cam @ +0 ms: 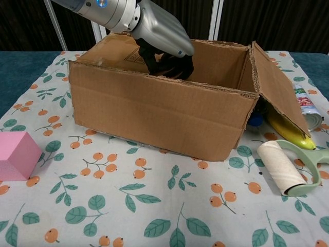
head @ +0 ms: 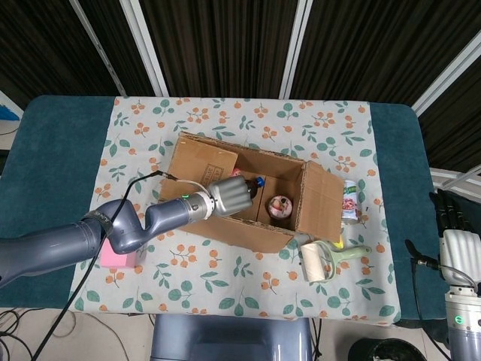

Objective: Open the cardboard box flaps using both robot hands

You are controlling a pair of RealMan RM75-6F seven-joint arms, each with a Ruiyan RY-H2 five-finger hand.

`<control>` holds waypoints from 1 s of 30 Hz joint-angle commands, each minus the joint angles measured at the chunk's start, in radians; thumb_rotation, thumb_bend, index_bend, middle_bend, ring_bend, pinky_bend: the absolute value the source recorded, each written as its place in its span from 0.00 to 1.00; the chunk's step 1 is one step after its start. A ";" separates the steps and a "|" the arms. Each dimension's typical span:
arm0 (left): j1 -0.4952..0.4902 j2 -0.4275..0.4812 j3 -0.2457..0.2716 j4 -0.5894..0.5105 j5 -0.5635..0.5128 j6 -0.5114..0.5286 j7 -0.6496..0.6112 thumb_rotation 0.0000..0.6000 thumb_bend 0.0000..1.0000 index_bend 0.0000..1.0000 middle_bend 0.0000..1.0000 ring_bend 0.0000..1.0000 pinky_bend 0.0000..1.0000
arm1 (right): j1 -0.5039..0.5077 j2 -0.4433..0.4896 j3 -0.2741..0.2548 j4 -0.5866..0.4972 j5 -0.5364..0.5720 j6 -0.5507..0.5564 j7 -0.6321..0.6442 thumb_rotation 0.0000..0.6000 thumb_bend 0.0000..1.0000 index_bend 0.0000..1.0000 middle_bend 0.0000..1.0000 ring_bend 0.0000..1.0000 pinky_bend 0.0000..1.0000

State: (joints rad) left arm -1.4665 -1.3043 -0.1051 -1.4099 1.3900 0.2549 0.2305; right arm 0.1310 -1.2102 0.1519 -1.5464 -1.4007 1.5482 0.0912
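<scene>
The cardboard box (head: 248,226) (cam: 154,110) stands mid-table with its top open. One flap (head: 199,162) lies spread on the left side, and the right flap (head: 325,197) (cam: 275,87) hangs outward and down. My left hand (head: 239,197) (cam: 165,54) reaches over the front wall into the box. Its dark fingers point down inside, their tips hidden by the wall. My right hand (head: 451,219) is far off to the right, beyond the table's edge, with straight fingers and nothing in it; the chest view does not show it.
Inside the box are a blue-capped bottle (head: 259,181) and a round pink-and-white object (head: 279,204). A can (head: 350,201) (cam: 307,109), a banana (cam: 288,131) and a lint roller (head: 319,263) (cam: 282,170) lie right of the box. A pink block (head: 119,259) (cam: 18,154) sits at left.
</scene>
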 commanded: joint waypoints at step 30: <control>-0.010 0.136 0.017 -0.071 -0.010 0.050 0.013 1.00 0.95 0.55 0.65 0.51 0.53 | -0.004 -0.006 0.010 -0.002 -0.001 -0.032 -0.003 1.00 0.29 0.00 0.00 0.05 0.23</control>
State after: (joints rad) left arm -1.4780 -1.1784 -0.0864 -1.4715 1.3811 0.2990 0.2403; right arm 0.1267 -1.2162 0.1618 -1.5487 -1.4021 1.5161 0.0877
